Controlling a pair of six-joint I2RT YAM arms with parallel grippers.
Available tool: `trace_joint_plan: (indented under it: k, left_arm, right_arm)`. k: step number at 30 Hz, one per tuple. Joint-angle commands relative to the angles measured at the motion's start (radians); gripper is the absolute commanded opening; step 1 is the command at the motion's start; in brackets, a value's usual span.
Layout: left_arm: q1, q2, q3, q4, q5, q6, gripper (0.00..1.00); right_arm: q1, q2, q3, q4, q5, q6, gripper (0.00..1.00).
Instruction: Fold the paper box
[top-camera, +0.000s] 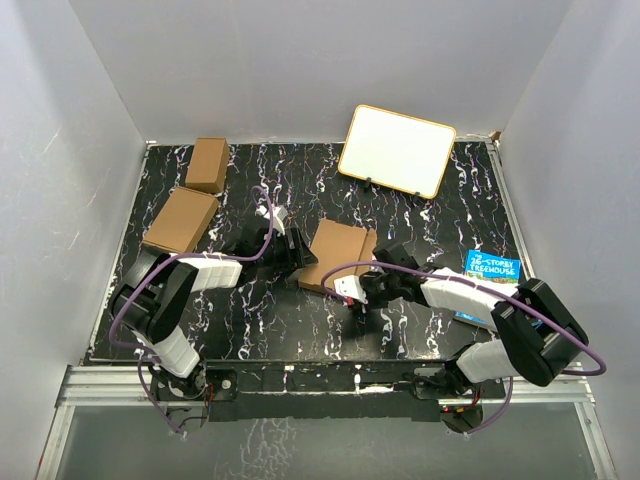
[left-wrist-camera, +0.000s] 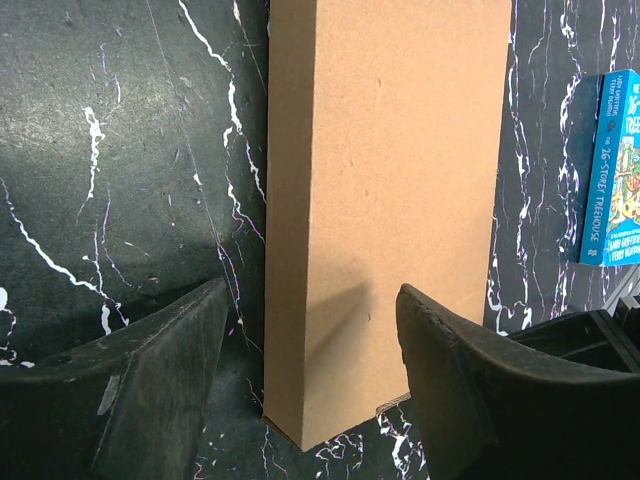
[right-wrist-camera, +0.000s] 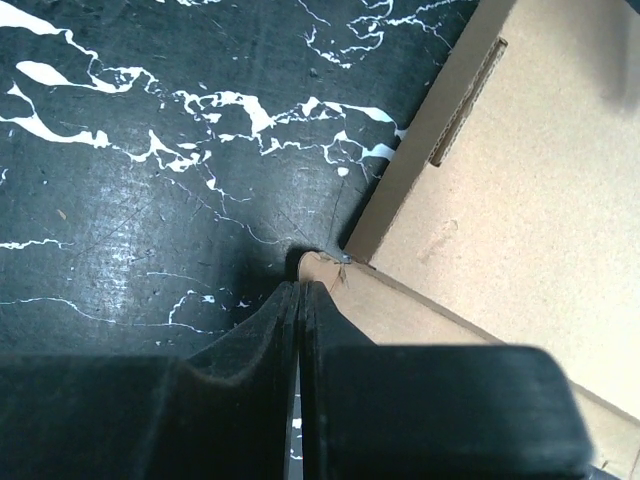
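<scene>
The paper box (top-camera: 338, 255) lies mid-bench (top-camera: 250, 320), looking light but stiff and best taken by a flap edge, right jaws clenched shut at its corner, left jaws spread wide just beside it.

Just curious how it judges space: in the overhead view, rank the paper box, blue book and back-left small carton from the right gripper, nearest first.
From the right gripper:
1. paper box, at its fingertips, centre.
2. blue book, to its right.
3. small carton, far back-left corner.
</scene>
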Motion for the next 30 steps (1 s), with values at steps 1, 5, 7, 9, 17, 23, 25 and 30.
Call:
trace_joint_plan:
  k: [1,5,7,9,17,23,25,30]
  left_arm:
    - [-0.004,0.005,-0.022,-0.06,-0.018,0.001,0.67]
    - [-0.003,0.006,-0.023,-0.056,-0.01,0.0,0.67]
    - [-0.003,0.008,-0.024,-0.054,-0.006,0.001,0.67]
    - [-0.003,0.011,-0.021,-0.055,-0.004,0.002,0.67]
    - [-0.002,0.02,-0.012,-0.067,-0.004,0.004,0.66]
    - [-0.004,0.027,-0.007,-0.075,-0.003,0.011,0.66]
    - [-0.003,0.027,-0.006,-0.078,-0.003,0.014,0.66]
    - [-0.003,0.031,0.0,-0.087,-0.001,0.02,0.66]
  right_arm:
    - [-0.019,0.008,0.036,0.041,-0.013,0.051,0.08]
    - [-0.029,0.015,0.044,0.038,-0.023,0.073,0.08]
    - [-0.034,0.021,0.052,0.039,-0.027,0.099,0.08]
    - [-0.043,0.029,0.062,0.04,-0.032,0.127,0.08]
    - [-0.073,0.036,0.083,0.06,-0.046,0.21,0.08]
    - [-0.079,0.036,0.087,0.08,-0.046,0.249,0.08]
    - [-0.083,0.036,0.091,0.084,-0.045,0.263,0.08]
    - [-0.085,0.039,0.092,0.1,-0.037,0.296,0.08]
